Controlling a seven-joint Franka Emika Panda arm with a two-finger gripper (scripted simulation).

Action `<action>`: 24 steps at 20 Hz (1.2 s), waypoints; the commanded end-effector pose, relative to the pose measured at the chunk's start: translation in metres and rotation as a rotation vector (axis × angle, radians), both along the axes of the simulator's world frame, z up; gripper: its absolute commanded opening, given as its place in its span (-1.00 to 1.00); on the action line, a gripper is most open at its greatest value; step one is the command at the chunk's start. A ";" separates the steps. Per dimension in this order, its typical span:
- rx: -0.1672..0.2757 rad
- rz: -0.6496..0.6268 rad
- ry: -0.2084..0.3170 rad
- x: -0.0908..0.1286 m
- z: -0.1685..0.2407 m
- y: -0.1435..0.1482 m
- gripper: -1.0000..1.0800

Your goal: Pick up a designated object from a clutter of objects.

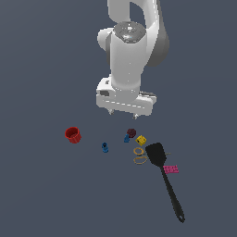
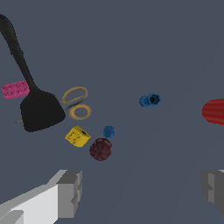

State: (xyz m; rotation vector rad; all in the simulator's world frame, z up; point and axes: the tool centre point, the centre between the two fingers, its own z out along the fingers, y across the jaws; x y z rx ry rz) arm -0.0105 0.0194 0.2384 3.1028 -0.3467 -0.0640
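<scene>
The designated object, a small dark maroon round lump, rests on the floor beside a yellow block and a small blue piece. My gripper hangs above the clutter, a little behind the lump in the exterior view. It is open, with its grey fingers spread wide and nothing between them. The lump is apart from the gripper.
A red cup stands at the exterior view's left. A second blue piece, tan rings, a pink brick and a long black spatula lie nearby.
</scene>
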 end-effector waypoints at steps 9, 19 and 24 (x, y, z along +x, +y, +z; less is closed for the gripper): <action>-0.004 -0.235 -0.017 -0.007 -0.055 0.019 0.92; -0.005 -0.459 -0.031 -0.021 -0.105 0.036 0.92; -0.005 -0.568 -0.038 -0.030 -0.127 0.043 0.92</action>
